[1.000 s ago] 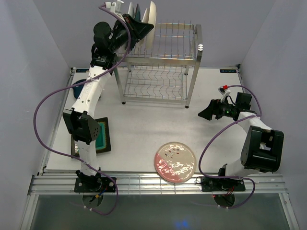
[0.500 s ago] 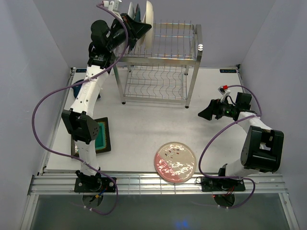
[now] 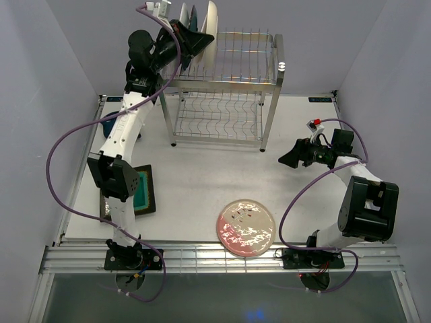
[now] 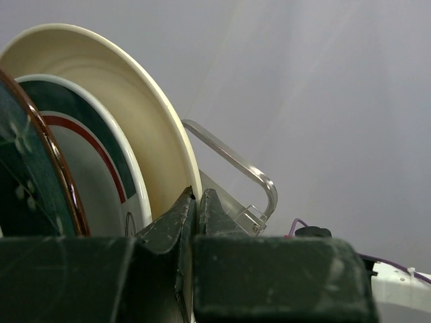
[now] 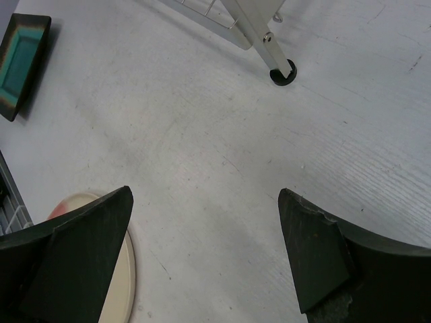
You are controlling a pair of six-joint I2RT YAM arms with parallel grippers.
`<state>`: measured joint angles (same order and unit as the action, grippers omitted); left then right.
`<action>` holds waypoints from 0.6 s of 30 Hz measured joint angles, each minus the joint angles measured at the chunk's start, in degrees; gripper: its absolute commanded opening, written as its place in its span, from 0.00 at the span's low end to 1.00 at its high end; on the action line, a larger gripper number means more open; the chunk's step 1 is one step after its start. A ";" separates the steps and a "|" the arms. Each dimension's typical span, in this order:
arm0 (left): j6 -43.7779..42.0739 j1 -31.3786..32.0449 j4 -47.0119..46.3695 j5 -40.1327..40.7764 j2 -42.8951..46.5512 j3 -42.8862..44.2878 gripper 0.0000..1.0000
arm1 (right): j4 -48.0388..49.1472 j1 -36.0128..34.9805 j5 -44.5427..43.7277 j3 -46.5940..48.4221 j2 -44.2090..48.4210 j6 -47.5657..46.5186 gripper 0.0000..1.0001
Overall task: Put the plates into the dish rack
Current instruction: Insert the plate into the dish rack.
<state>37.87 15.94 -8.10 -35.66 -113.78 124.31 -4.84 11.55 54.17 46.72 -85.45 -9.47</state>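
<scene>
Top external view, please: where do the plates stand?

In this view you have four plates upright in the left end of the top shelf of the dish rack [image 3: 276,74]. The cream plate [image 3: 212,20] is the one most to the right. On the surface [image 3: 202,168] lie the pink plate [image 3: 246,227], near the front edge, and the square green plate [image 3: 143,190], at the left just beside your left arm. One blue dish [image 3: 108,123] is mostly hidden behind that arm.

And my left pincer?

Your left pincer [image 4: 196,202] is up at the top shelf. In the left wrist view its fingers are pressed almost together. The lower rim of the cream plate goes in between the tips, so it has hold of this plate. Just beside it stand the white plate with green and red rim [image 4: 101,182] and a dark teal plate [image 4: 27,195], both upright.

The right one?

Your right pincer [image 5: 202,256] hangs over the surface at the right, near the foot [image 5: 279,73] of the rack. It is spread wide and it holds nothing. Under one finger you see an edge of the pink plate.
</scene>
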 measured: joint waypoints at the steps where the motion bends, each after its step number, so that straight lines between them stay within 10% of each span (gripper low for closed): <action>1: 0.15 -0.02 0.33 -0.42 -0.52 1.05 0.00 | 0.00 0.00 0.00 0.00 -0.07 0.00 0.94; 18: 4.57 0.66 0.00 0.13 -1.95 2.14 0.00 | -0.90 0.00 0.02 0.02 -0.55 0.00 0.94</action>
<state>42.44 16.60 -8.10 -35.53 -115.72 126.45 -5.74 11.55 54.19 46.74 -86.00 -9.47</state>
